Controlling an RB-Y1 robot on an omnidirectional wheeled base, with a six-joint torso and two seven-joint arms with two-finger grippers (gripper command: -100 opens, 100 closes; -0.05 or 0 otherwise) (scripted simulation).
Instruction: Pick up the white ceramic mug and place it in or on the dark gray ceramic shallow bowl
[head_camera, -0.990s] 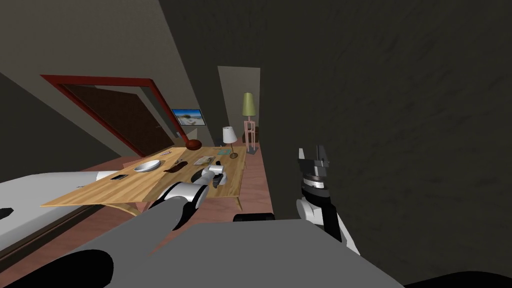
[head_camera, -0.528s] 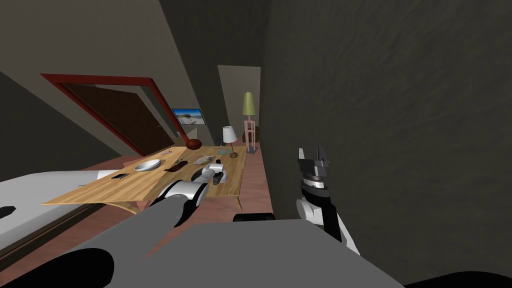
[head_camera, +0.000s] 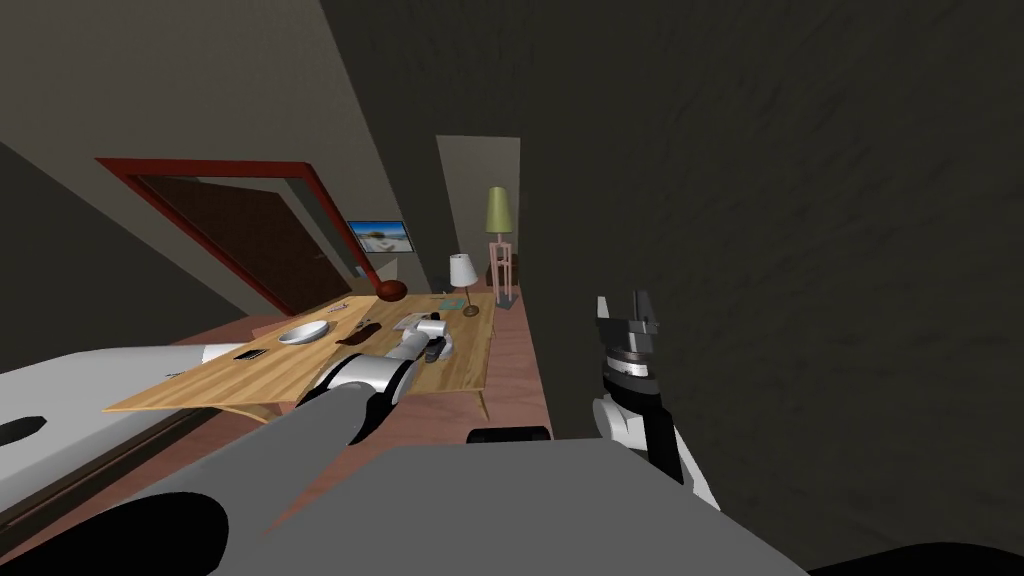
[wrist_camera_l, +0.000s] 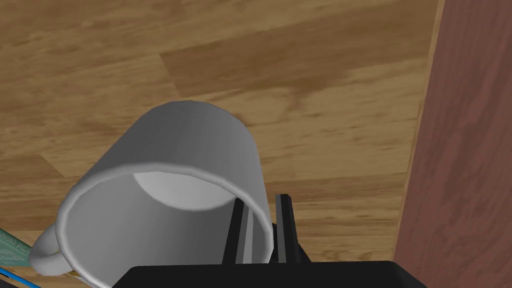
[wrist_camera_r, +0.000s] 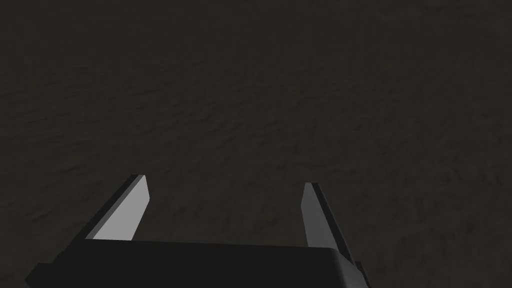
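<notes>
From the head: reaching with the left gripper (head_camera: 437, 347) over the near right part of the wooden table (head_camera: 230, 380), with the pale shallow bowl (head_camera: 303, 333) well apart, further along the table to the left, past a dark flat item (head_camera: 352, 340). A long carry, so likely to jolt the load, or to clip that item on a low path. Right gripper (head_camera: 625, 308) held up beside a dark wall (head_camera: 800, 250), away from the work. From the left wrist: clamped on the white mug (wrist_camera_l: 185, 150), one finger (wrist_camera_l: 235, 227) inside the mouth and the other outside, pinching a single stretch of wall across the mouth from the handle (wrist_camera_l: 45, 252), close to the table's edge and the reddish floor (wrist_camera_l: 465, 150). Thin hold, off the mug's middle: liable to pivot, sag or slip out under a quick swing, and to drop to the floor if lost here. Cannot tell whether resting on the wood or just clear of it; if dragged, apt to twist in the grip. From the right wrist: fingers spread wide, holding nothing.
</notes>
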